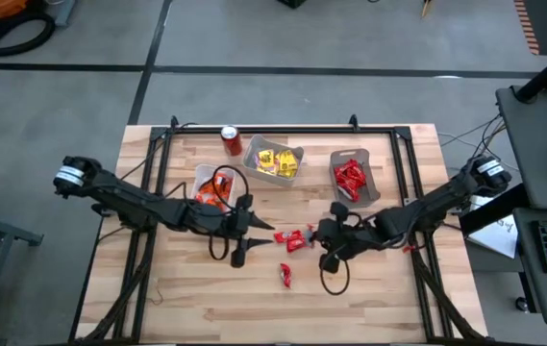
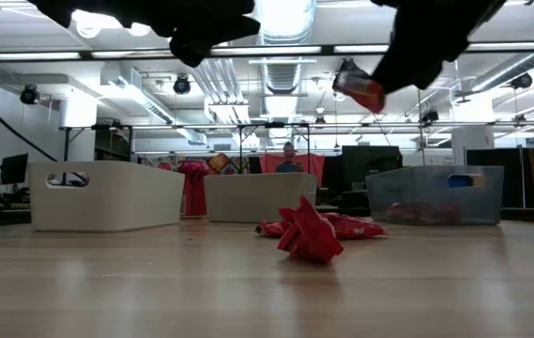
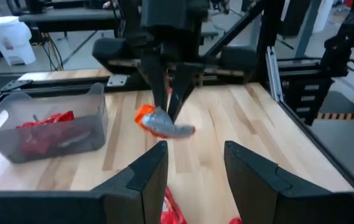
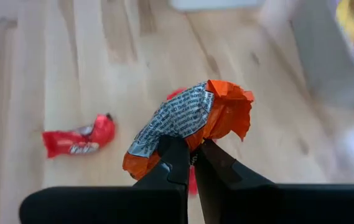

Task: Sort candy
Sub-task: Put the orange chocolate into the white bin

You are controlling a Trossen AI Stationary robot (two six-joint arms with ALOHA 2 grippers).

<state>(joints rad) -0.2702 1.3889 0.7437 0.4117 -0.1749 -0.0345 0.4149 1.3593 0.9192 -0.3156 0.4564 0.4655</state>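
My right gripper [image 4: 192, 149] is shut on an orange and silver wrapped candy [image 4: 195, 115], held high over the table's middle; it also shows in the low view [image 2: 360, 89] and the left wrist view [image 3: 161, 121]. My left gripper [image 3: 195, 168] is open and empty, hovering just left of it [image 1: 257, 231] and facing it. Red candies [image 1: 294, 238] lie in a small heap on the table between the two grippers. One more red candy [image 1: 285, 276] lies nearer the front edge. My right gripper pinches the candy wrapper's edge [image 4: 188, 138] between its two fingertips. The fingers [image 3: 164, 93] come at a slant, about halfway between level and straight down. The candy hangs at the fingertips, lifted clear of the table.
Three bins stand along the far side: a white one with orange candy [image 1: 211, 187], a white one with yellow candy [image 1: 273, 159], and a clear one with red candy [image 1: 353, 176]. A red soda can [image 1: 232, 140] stands behind them. The near half of the table is bare wood.
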